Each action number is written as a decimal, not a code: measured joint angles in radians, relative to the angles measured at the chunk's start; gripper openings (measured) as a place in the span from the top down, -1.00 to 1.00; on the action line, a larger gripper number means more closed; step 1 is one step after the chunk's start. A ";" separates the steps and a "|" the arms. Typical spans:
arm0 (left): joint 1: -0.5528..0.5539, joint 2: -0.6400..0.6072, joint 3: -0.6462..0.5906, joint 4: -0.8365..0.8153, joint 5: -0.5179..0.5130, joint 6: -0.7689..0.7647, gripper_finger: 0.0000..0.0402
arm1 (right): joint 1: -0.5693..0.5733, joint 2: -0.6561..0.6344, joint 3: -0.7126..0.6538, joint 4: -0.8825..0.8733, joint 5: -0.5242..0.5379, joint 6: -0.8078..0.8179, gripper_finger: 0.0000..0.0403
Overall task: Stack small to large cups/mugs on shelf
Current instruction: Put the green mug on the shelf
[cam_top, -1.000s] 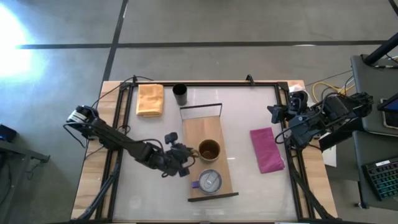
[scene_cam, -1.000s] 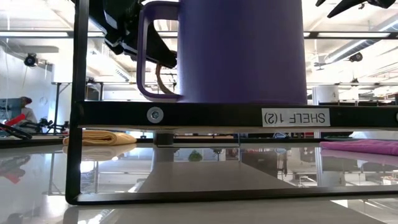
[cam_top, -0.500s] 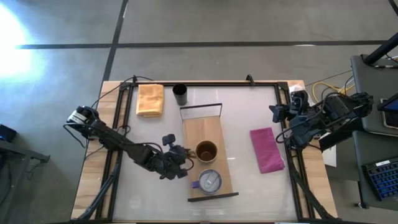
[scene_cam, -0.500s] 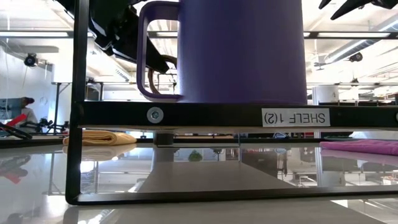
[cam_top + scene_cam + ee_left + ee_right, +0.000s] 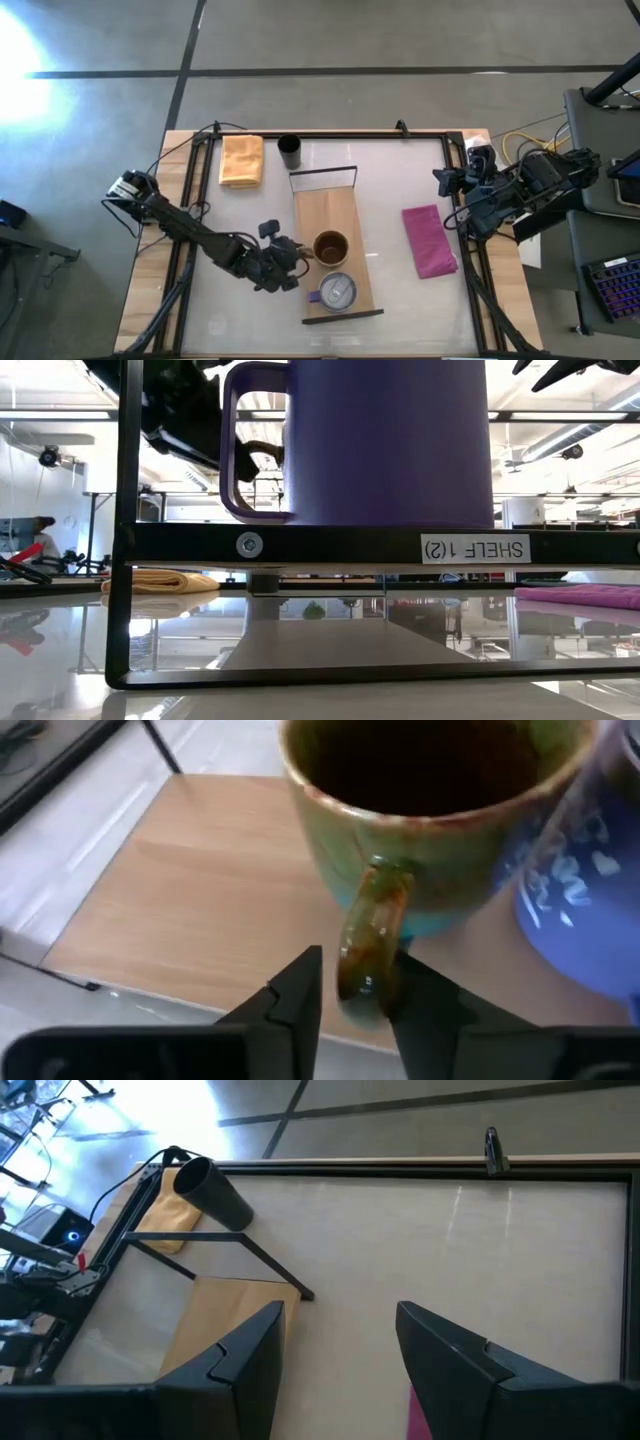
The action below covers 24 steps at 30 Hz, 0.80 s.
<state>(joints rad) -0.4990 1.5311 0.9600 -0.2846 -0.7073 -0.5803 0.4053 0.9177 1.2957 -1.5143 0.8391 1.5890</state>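
Note:
The brown mug [image 5: 330, 246] stands on its base on the light-wood shelf [image 5: 325, 205], just behind the wider silvery mug with the purple handle [image 5: 338, 291] at the shelf's near end. My left gripper [image 5: 360, 990] is open at the brown mug's left side. Its fingers stand on either side of the mug's handle [image 5: 368, 935]. The small black cup [image 5: 290, 151] stands on the table beyond the shelf's far end. My right gripper [image 5: 340, 1330] waits open, high over the table's right edge. My left gripper reaches in slanting down from the table's left, one finger on each side of the brown mug's handle near its lower end [image 5: 362, 982]. A gap shows beside one finger [image 5: 305, 985]. The other finger [image 5: 425, 995] stands right against the handle; whether it touches, I cannot tell.
An orange cloth [image 5: 241, 160] lies at the far left of the table and a magenta cloth [image 5: 430, 240] to the right of the shelf. The shelf's dark metal frame [image 5: 330, 545] rises at both its ends. Bare table lies on both sides of the shelf.
My left gripper has drawn a little toward the table's near left. The brown mug has shifted with it along the shelf toward the silvery mug.

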 joint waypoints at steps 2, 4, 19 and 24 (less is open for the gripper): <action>0.000 0.000 0.000 0.003 -0.034 -0.022 0.52 | 0.000 0.000 0.000 0.000 0.000 0.000 0.07; 0.001 0.000 0.000 0.003 -0.042 -0.018 0.56 | 0.000 0.000 0.000 0.000 0.000 0.000 0.07; -0.004 0.002 0.002 0.013 -0.032 -0.006 0.82 | 0.000 0.000 0.000 0.000 0.000 0.000 0.07; -0.004 0.002 0.002 0.008 -0.060 -0.007 0.84 | 0.000 0.000 0.000 0.000 0.000 0.000 0.07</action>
<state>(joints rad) -0.5030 1.5330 0.9615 -0.2766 -0.7676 -0.5868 0.4049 0.9176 1.2957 -1.5139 0.8391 1.5890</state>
